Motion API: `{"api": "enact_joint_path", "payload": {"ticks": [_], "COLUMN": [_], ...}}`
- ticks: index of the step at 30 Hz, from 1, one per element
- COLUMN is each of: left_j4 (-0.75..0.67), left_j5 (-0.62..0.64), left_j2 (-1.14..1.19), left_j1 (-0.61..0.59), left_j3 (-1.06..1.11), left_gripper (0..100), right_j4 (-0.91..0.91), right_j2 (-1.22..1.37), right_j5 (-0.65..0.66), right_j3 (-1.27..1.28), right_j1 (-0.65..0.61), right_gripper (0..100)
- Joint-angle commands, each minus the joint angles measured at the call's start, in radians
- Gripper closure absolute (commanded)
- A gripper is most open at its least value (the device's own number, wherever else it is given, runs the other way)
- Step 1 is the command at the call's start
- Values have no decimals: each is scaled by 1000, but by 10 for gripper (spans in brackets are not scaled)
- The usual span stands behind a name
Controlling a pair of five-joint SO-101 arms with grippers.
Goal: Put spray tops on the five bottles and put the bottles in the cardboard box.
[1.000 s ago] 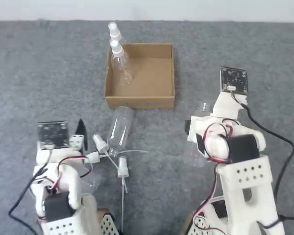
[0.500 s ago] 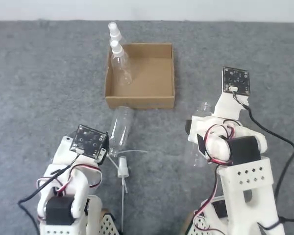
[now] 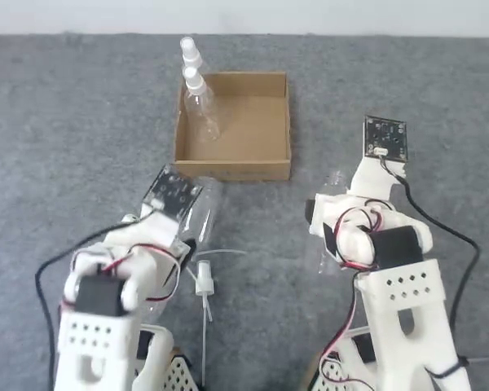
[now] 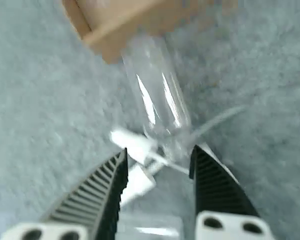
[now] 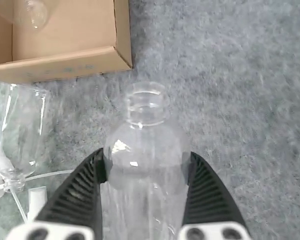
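2 btls in box [image 3: 232, 169]; 3rd btl [image 3: 205, 213] lies before box.

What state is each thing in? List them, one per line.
Box: open, two capped bottles inside.
Held bottle: uncapped, in right gripper.
Lying bottle: on its side.
Spray top: loose, lying flat.
Left gripper: open.

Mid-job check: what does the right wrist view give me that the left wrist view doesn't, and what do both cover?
Right wrist view: the right gripper closed on the uncapped bottle, its neck open, and the base of a boxed bottle. Left wrist view: the left gripper, open and pointed at the near end of the lying bottle. Shared: that lying bottle, a corner of the cardboard box, and the loose spray tops beside the bottle.
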Motion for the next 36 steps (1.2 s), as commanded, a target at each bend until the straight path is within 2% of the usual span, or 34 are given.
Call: {"api": "enact_joint_path", "payload": {"ticks": [1, 9, 11, 20, 36], "left_j4": [18, 34, 64, 69, 12], "left_j5": [106, 315, 331, 336, 390], "left_j2": [133, 400, 480, 720, 744], "left_j1": [18, 192, 215, 218, 216], "left_j3": [-97, -151, -197, -249, -251], "left_gripper": [811, 811, 811, 815, 816], "right_j4": [-38, -36, -36, -38, -36], "right_j2": [-39, -39, -39, -38, -36], "right_j5": [-15, -15, -15, -15, -15], "right_j3": [-14, -14, -14, -12, -12], "right_j1": [12, 12, 12, 13, 13], "right_gripper": [979, 979, 979, 979, 979]}}
